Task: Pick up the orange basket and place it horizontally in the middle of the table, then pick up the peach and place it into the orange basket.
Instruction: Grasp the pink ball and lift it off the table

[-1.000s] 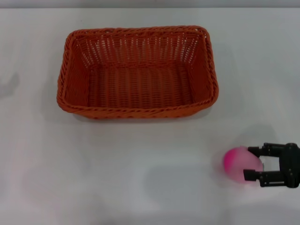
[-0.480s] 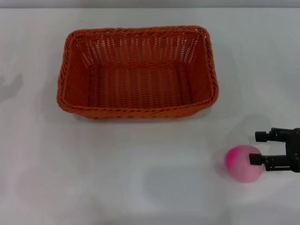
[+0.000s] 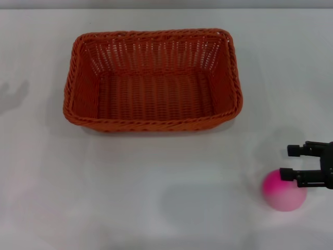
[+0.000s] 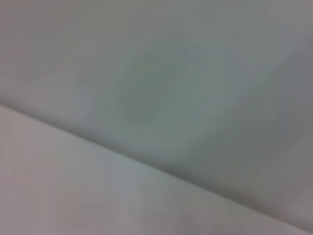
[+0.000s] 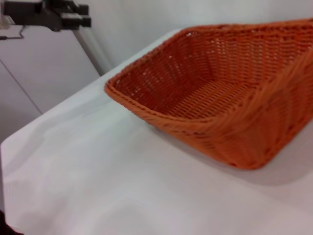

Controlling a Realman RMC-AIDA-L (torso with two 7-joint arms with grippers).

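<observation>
Head view, looking down on a plain white surface [image 3: 156,198]. Orange basket [image 3: 153,78] lying flat and upright, long side running from 9 o'clock to 3 o'clock, above the middle of the view, nothing inside it. Peach [image 3: 283,190] down near 4 o'clock, resting on the surface, well apart from the basket's near right corner. Hot pink on its upper half, fading to pale pink-white below.

Right gripper [image 3: 294,162] reaching in from the right edge at 3 o'clock, black, with two fingers [image 3: 289,174] pointing toward 9 o'clock. Fingers spread, with a clear gap between them, pinching nothing. Lower finger overlapping the upper right of the peach; contact or merely above it, cannot tell. Upper finger clear of the fruit, over bare surface. Peach mostly below and left of the fingers, not between them.

Compared with one second ago: peach then higher and more to the left, sitting between the two fingers. Half a second ago, already out from between them, beside the lower fingertip. Now rolled farther toward 5 o'clock. Gripper shifted slightly toward 3 o'clock as well. Basket unchanged in place.

Right wrist view: basket [image 5: 230,93] seen low and from the side, sloping woven wall and braided rim close up.

Left wrist view: only blurred pale grey. Left gripper visible only in the top-left corner of the right wrist view.
</observation>
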